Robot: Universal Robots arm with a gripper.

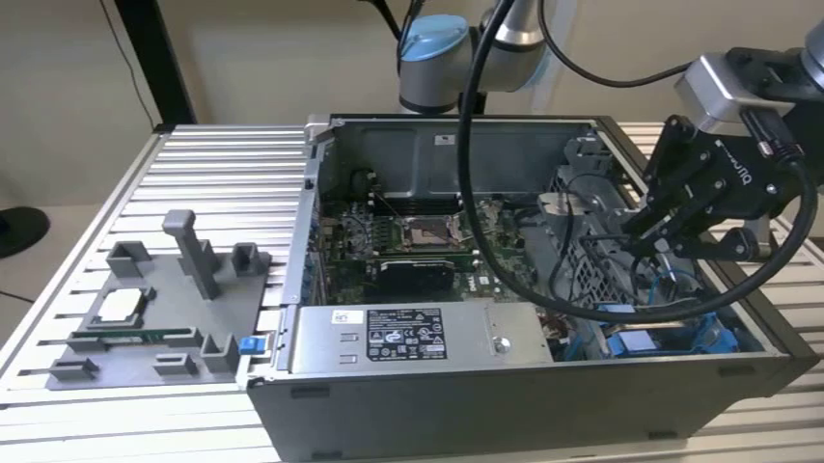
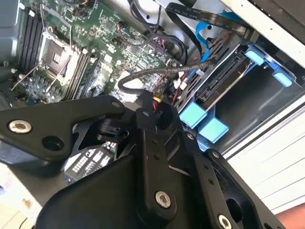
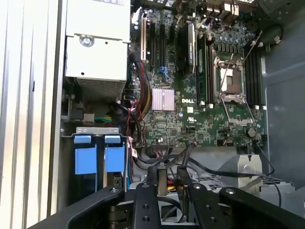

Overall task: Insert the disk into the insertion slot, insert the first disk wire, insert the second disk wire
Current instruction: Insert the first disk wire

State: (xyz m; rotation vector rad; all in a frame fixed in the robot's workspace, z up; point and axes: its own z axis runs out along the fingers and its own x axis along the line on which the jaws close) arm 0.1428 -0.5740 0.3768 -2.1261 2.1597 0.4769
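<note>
- fingers (image 3: 152,180) of the gripper (image 1: 644,234) are open at a wire plug (image 3: 163,180); in both wrist views the 2 black fingers stand one on each side of it, and red and yellow leads run from the plug.
- in the exterior view the gripper hangs over the open computer case (image 1: 515,405), at the exterior view's right, above the drive bay end.
- just beyond the plug in the second wrist view lies the disk (image 2: 223,83), seated in the insertion slot (image 2: 252,107), dark face showing, its connector edge turned toward the gripper.
- 2 bright blue carrier tabs (image 2: 193,114) stick out at the slot's mouth, near the fingers but apart from them.
- a black braided cable (image 2: 162,71) loops between the plug and the disk, and a flat blue cable (image 2: 202,33) runs past the slot's far side.
- further in sits the green motherboard (image 3: 200,114) with its open cpu socket (image 3: 232,78).
- the grey labelled power-supply box (image 1: 386,338) fills the case's front edge, beside the slot toward the exterior view's left.
- the case rests on a ribbed aluminium table (image 1: 219,174).
- a grey parts fixture (image 1: 142,328) lies on the table at the exterior view's left, well apart from the gripper.
- the arm's blue-capped base joint (image 1: 435,48) stands behind the case.
</note>
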